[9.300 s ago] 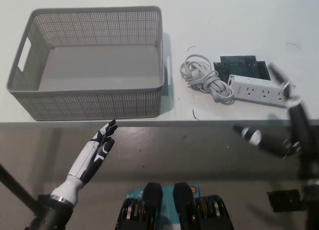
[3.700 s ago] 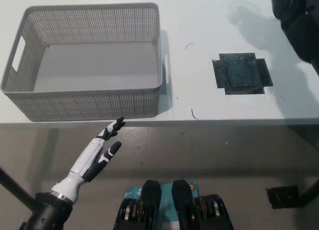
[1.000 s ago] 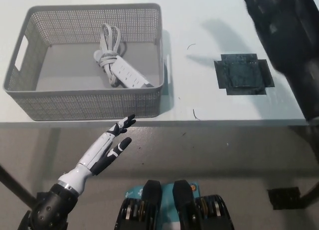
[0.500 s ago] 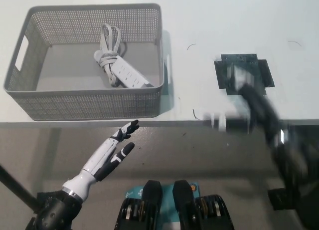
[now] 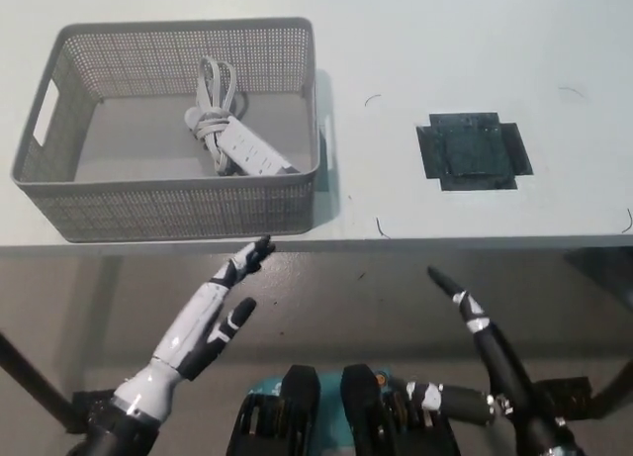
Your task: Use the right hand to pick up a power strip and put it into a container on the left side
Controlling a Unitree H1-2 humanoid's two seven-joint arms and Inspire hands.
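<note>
- the power strip (image 5: pixel 249 152) lies inside the grey basket (image 5: pixel 163 211), toward its right half, its coiled cord (image 5: pixel 210 105) bunched behind it.
- likely light; rigid smooth body, floppy cord. best gripped across the body's narrow width.
- right hand (image 5: pixel 487 345) is low, off the table (image 5: pixel 475 60), fingers apart, empty.
- left hand (image 5: pixel 213 310) hangs in front of the table edge, fingers spread, empty.

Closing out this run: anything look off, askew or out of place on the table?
Nothing stands out. The power strip lies at an angle inside the grey basket, its cord bundled beside it. The basket and a dark square patch are on the table. The left hand and right hand hang open in front of the edge.
</note>
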